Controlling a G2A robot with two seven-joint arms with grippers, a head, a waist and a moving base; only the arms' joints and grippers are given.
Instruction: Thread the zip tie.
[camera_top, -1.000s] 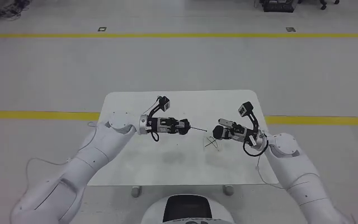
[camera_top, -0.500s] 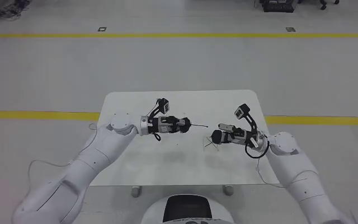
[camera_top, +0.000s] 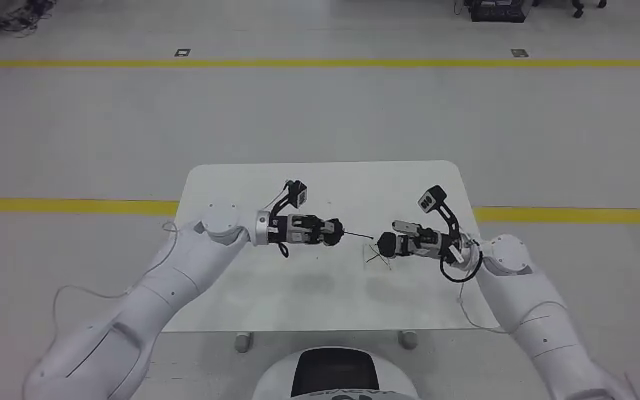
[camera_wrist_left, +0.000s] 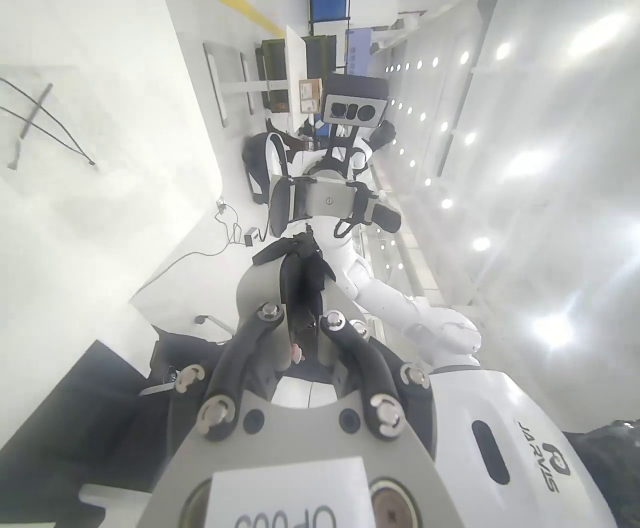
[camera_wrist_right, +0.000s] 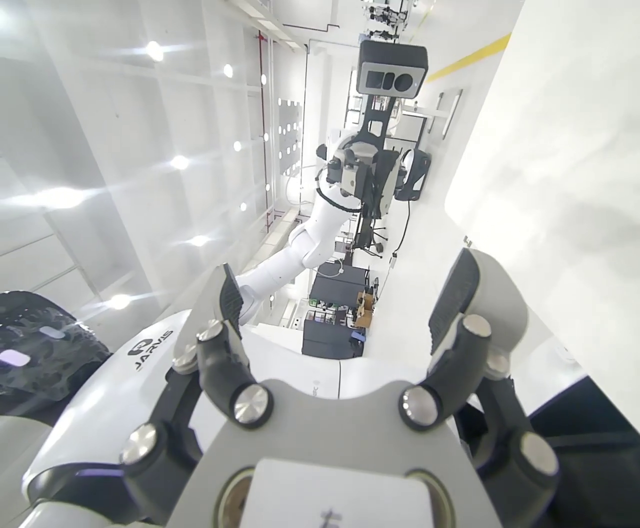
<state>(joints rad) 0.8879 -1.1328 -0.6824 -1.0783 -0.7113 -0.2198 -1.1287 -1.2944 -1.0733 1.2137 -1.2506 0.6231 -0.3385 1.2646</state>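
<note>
I have the left tool (camera_top: 332, 231) clenched on one end of the zip tie (camera_top: 356, 235), over the middle of the bench (camera_top: 250, 290). The tie sticks out of it as a thin straight line, its long axis running along the bench's length and aimed at the right edge. The right tool (camera_top: 386, 240) sits just off that free tip, between the bench middle and the right edge, with its jaws spread wide and nothing between them. So the tip points almost straight into the right tool's mouth, and that tool is the nearer one to the free end. I cannot tell whether the tip already touches a finger.

A few loose ties (camera_top: 378, 256) lie crossed on the bench just toward the near edge from the right tool.

Against half a second ago, the left tool has slid a little toward the near edge, so the tie now lines up with the right tool instead of passing on its far-edge side. The gap at the tip has narrowed.
</note>
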